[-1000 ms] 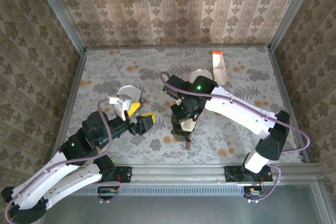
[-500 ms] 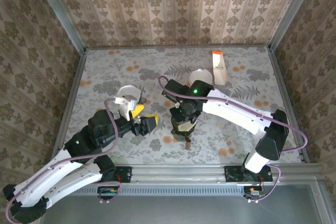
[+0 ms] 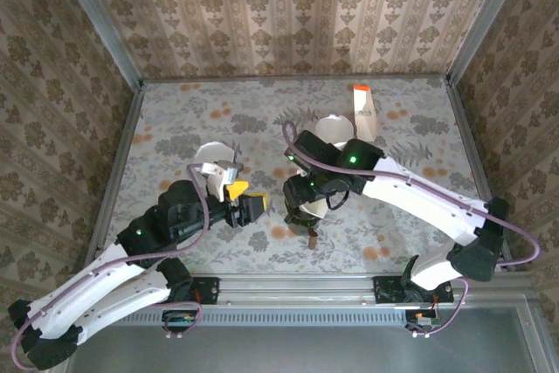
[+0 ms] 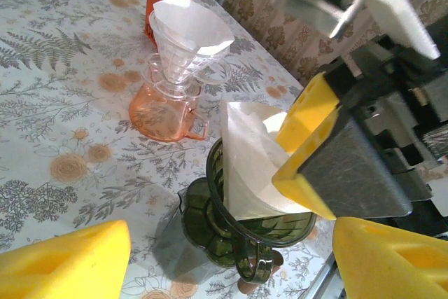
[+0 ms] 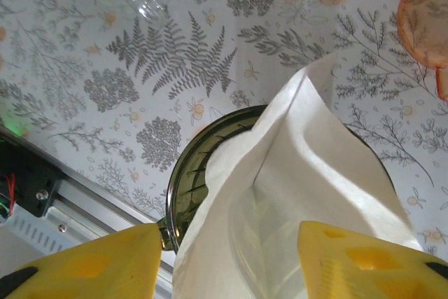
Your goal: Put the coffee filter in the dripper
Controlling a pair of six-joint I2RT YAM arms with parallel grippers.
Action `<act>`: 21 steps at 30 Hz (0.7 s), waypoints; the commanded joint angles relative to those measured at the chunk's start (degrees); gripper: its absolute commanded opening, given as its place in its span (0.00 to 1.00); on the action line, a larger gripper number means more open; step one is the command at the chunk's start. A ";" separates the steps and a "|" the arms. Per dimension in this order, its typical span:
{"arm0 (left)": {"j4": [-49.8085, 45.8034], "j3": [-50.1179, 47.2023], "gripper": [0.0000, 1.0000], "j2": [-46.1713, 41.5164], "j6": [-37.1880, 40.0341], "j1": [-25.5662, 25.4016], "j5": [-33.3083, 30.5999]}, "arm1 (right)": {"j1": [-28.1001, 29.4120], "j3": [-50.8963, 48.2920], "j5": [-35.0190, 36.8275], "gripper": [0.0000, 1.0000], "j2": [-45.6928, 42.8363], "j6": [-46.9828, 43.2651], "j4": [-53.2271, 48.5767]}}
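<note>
The table (image 3: 419, 128) lies below both arms. The right gripper (image 5: 224, 264) hangs half open, gripping nothing, right above the green dripper (image 5: 183, 194). The white coffee filter (image 5: 308, 173) stands in this dripper, between its yellow fingers (image 5: 91, 264). The left gripper (image 4: 224, 260) is wide open and empty, with the dripper just ahead.

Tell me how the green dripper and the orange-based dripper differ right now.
The green dripper is dark throughout; the orange-based dripper has a clear cone on an orange base. The green dripper's filter stands half-folded and tilted, well above the rim; the orange-based dripper's filter lies opened against its cone. The green dripper stands closest in the left wrist view, the orange-based dripper behind it. Both hold white paper filters.
</note>
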 commanded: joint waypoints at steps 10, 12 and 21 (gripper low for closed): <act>3.29 4.00 0.71 9.22 -0.89 -0.88 3.15 | 0.39 -11.95 7.80 0.65 -16.76 2.01 8.11; 1.69 6.07 0.68 11.68 -0.14 -2.40 1.69 | 0.17 -13.92 9.86 0.64 -18.57 1.45 8.20; -2.95 10.60 0.51 16.86 1.52 -5.96 -4.32 | -0.14 -16.87 8.41 0.47 -16.83 -2.16 11.89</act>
